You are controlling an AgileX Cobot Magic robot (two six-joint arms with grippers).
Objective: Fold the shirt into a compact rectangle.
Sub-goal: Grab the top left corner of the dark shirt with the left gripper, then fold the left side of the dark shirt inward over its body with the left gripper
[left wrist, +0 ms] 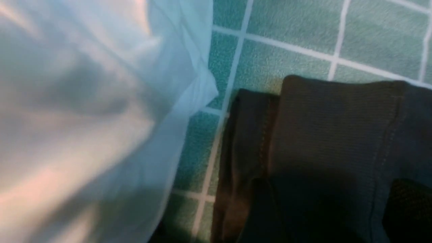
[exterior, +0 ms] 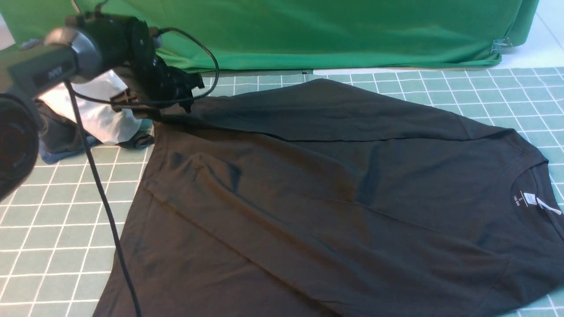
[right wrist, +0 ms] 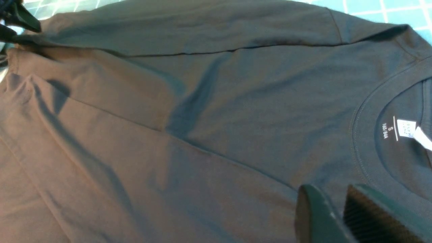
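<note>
— Green cloth backdrop [exterior: 335,31] hangs at 12 o'clock behind the desk [exterior: 53,220] with its pale grid mat. What worries you?

— Crowding, mostly. The large black cotton T-shirt [exterior: 308,185] covers the middle of the desk, with the collar and white neck label [exterior: 531,199] at 3 o'clock and the hem at 9. Its far long edge is folded in toward the middle. At 10 o'clock a crumpled white garment [exterior: 97,110] lies just beside the hem corner, on a dark grey and blue clothes bundle [exterior: 57,145]. A pinch there could catch white cloth along with black and drag it into the fold.

— Anything else?

— The black cable [exterior: 101,189] hangs across the hem corner at 7 o'clock. If it touches, it might tug the cloth askew. The soft ridges across the middle could also get pressed in.

— And the arms?

— The left arm reaches in from 9 o'clock with its wrist dipped. The left end effector [exterior: 187,94] sits at the far hem corner, fingers spread, gripping nothing. The right end effector [right wrist: 332,194], out of the front view, hovers over the shirt near the collar, fingers slightly apart and empty.
</note>
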